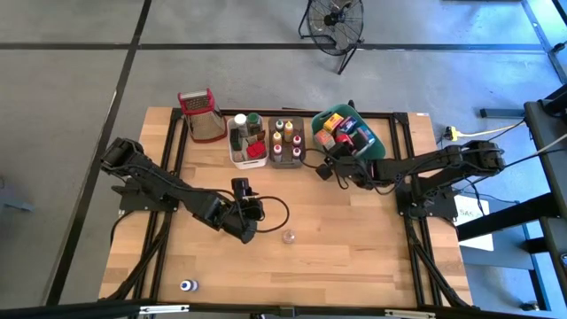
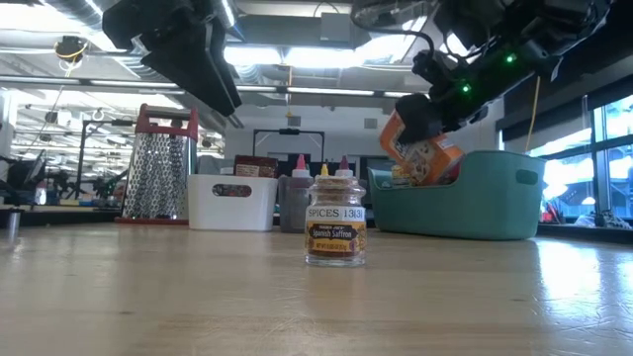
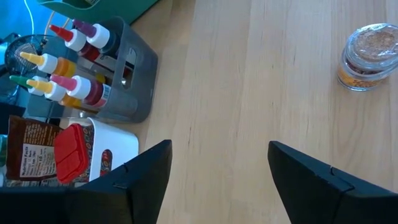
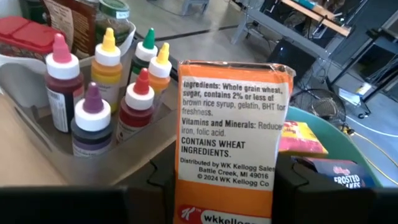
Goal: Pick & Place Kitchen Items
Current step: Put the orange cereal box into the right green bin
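Bins mostly filled; right gripper (image 4: 214, 180), fingers clamped on a cereal box (image 4: 227, 140), nears the teal bin (image 2: 465, 203); left gripper (image 3: 217, 168), fingers apart, faces the spice jar (image 3: 368, 56); another small jar (image 1: 187, 285) remains on the tabletop (image 1: 354, 248).

left claw (image 1: 251, 223) gapes raised above mid-table; right claw (image 1: 330, 168) is clamped, raised.

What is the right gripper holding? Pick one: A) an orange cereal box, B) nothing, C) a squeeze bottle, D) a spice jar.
A: the right gripper is shut on the orange cereal box, its ingredients panel facing the wrist camera, held up beside the teal bin.
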